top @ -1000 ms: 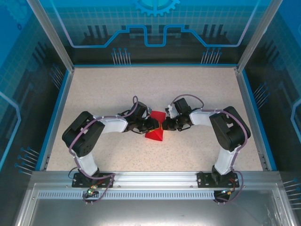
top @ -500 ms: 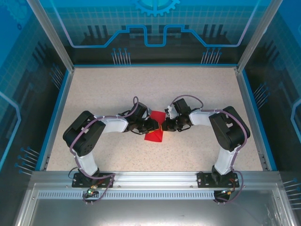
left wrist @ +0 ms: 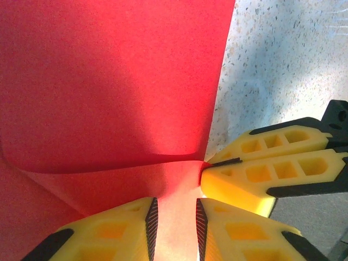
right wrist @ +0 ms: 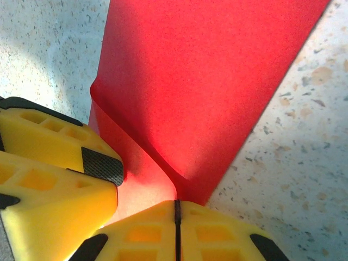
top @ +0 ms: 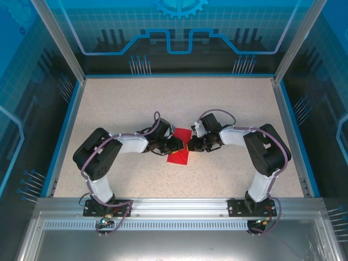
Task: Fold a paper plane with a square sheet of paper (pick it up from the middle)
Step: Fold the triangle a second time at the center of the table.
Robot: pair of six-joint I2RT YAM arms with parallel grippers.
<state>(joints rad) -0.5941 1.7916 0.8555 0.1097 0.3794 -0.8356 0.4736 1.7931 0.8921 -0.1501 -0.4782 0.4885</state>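
A: One red sheet [top: 179, 156], partly folded, lies mid-worktop [top: 119, 109] between both arms. It's thin, light and floppy, and one flap bows up.
B: Fingers?
A: Right fingers [right wrist: 217, 234] are clamped tight on its edge at the fold. Left fingers [left wrist: 125, 228] are a narrow gap apart, with the sheet running between them.
B: Where to hold?
A: At the crease, near the edge. Probably stiffest there. Pinch lightly with the pads flat; a hard pull likely tears or slips it.
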